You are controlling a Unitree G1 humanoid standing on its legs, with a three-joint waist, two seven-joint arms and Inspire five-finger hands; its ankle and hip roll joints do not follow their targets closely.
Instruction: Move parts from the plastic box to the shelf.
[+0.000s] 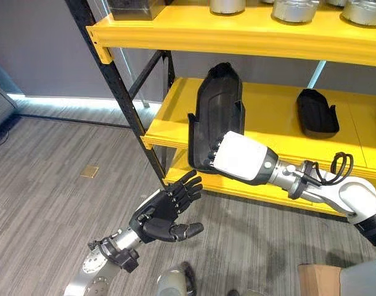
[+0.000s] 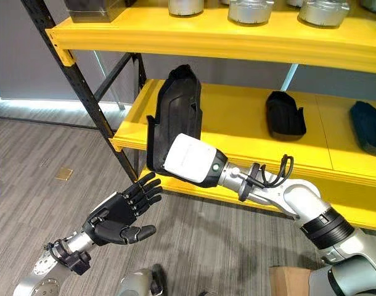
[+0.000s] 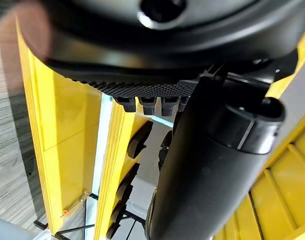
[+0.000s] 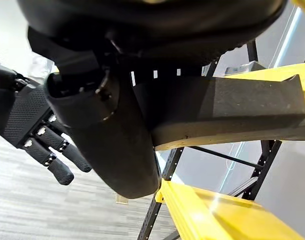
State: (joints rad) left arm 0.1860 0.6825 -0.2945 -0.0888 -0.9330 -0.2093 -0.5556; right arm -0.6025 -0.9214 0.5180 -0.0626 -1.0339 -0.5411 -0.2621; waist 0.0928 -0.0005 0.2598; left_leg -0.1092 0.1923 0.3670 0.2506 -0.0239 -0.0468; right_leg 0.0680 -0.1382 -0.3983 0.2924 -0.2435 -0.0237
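Left eye view: the right hand (image 1: 240, 157) grips one long black part (image 1: 217, 114) upright at the yellow shelf's (image 1: 169, 114) front edge; a second black part (image 1: 317, 112) lies farther along. The left hand (image 1: 166, 213) hovers below, fingers spread, empty. Right eye view adds a third part (image 2: 368, 126). Right wrist view: fingers wrapped round the part.

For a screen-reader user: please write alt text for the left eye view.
The right robot hand holds a long black part upright at the front edge of the yellow shelf. The left robot hand hovers open below it; another black part lies further along.
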